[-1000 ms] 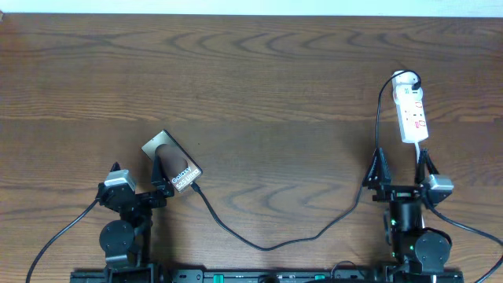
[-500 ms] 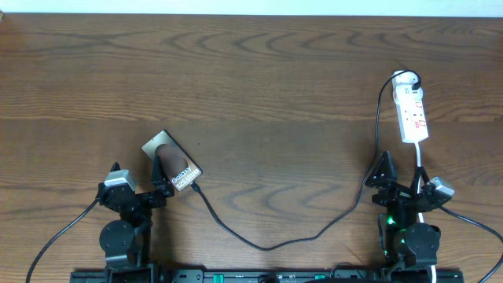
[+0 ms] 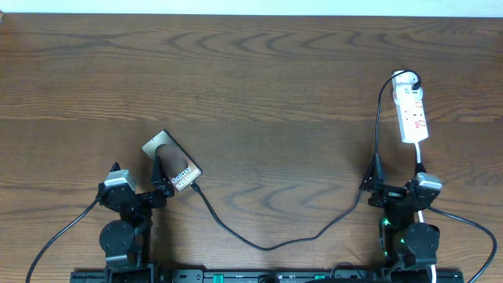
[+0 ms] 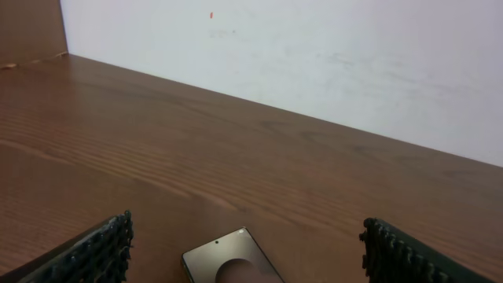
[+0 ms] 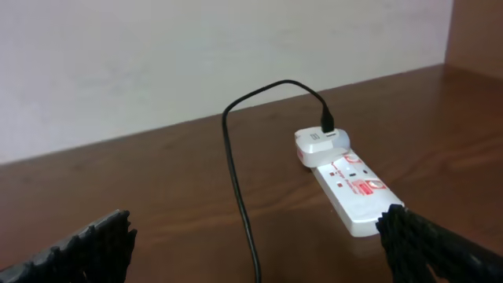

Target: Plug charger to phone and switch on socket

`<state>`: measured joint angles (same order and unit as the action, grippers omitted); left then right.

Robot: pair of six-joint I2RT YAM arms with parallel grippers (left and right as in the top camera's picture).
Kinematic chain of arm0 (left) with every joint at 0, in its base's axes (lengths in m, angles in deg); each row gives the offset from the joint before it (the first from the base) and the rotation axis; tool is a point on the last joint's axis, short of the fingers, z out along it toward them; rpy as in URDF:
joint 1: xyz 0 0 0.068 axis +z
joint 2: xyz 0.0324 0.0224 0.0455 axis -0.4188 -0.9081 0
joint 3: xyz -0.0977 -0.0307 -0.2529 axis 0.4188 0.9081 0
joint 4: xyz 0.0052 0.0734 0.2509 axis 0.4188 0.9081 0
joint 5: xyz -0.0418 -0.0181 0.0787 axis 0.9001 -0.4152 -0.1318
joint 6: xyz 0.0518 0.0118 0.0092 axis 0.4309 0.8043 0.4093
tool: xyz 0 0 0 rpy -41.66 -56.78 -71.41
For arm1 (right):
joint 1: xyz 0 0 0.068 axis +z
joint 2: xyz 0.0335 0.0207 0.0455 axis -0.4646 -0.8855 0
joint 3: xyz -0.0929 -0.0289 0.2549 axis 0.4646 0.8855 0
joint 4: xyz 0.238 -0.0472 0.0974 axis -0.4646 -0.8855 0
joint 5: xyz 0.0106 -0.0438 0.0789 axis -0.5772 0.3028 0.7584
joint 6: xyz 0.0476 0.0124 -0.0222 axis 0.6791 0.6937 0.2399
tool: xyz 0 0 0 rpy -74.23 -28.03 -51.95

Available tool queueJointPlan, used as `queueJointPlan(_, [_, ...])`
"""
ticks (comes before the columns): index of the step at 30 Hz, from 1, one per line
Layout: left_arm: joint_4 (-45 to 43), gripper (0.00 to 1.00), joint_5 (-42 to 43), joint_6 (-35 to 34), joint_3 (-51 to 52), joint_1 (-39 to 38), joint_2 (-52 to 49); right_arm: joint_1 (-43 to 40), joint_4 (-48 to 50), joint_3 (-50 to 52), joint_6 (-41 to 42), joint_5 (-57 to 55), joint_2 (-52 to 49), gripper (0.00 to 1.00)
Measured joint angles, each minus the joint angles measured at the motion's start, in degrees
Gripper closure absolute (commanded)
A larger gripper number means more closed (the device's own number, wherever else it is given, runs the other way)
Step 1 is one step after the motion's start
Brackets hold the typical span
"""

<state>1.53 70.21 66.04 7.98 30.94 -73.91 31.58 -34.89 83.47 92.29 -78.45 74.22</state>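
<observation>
Slack in the charger (image 3: 267, 246) sags nearest the arms. It is a thin, limp cable that will likely flop, so it is best pinched just behind its tip, which lies at the near corner of the phone (image 3: 171, 165); I cannot tell whether it is seated. The phone looks glossy, probably slippery, and lies flat on the worktop (image 3: 259, 94). Farther off on the right, the socket (image 3: 412, 114) seems light and may slide when pressed. Left jaws gape wide and empty, the phone showing between them. Right jaws gape equally wide, facing the socket and touching nothing.

The phone (image 3: 173, 167) bears white lettering; its first word reads "Galaxy", and the rest is too small to read. Red markings on the socket (image 3: 412, 116) are illegible.
</observation>
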Motion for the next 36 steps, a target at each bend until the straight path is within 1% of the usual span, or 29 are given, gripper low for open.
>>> queueJointPlan(3, [0.0, 0.09, 0.0, 0.0, 0.0, 0.0, 0.0, 0.0, 0.0, 0.0, -1.8, 0.5, 0.0, 0.01])
queueJointPlan(10, [0.0, 0.08, 0.0, 0.0, 0.0, 0.0, 0.0, 0.0, 0.0, 0.0, -3.3, 1.1, 0.0, 0.01])
queueJointPlan(36, [0.0, 0.09, 0.0, 0.0, 0.0, 0.0, 0.0, 0.0, 0.0, 0.0, -3.5, 1.3, 0.0, 0.01])
